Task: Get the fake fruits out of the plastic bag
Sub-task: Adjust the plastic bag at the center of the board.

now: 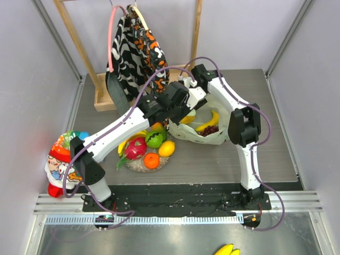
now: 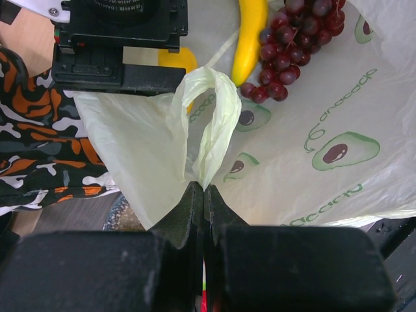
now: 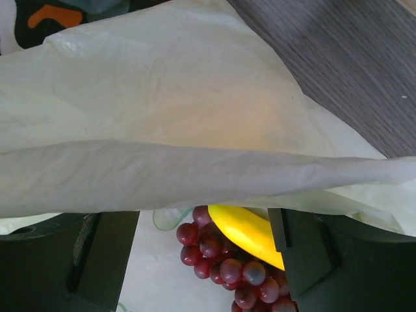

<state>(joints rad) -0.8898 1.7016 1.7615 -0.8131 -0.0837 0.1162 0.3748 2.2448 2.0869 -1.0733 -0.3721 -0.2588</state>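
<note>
Grey worktop [image 1: 239, 159] | plastic bag [image 1: 212, 137] lies at its centre, banana [image 2: 250, 32] and grapes [image 2: 292, 32] inside | other fruits [image 1: 149, 151] piled just left of bag | left gripper [image 2: 203, 195] jaws pinched on bag's handle loop [image 2: 211, 110] | right gripper [image 3: 205, 260] jaws wide, bag film draped across | risk: thin loop slips or tears on lift, bag drags, fruit stays in.

the plastic bag [image 1: 213, 139] lies mid-table, between the two arms. inside it a banana [image 1: 208, 121] rests with the grapes [image 1: 211, 129] right against it. just left of the bag, the other fruits [image 1: 146, 149] sit heaped on a plate [image 1: 133, 166]. behind them a cloth [image 1: 139, 45] hangs on a wooden rack [image 1: 104, 102]. a figure [image 1: 59, 162] stands at the near left corner, and more bananas [image 1: 227, 249] lie in front of the table's near edge.
</note>
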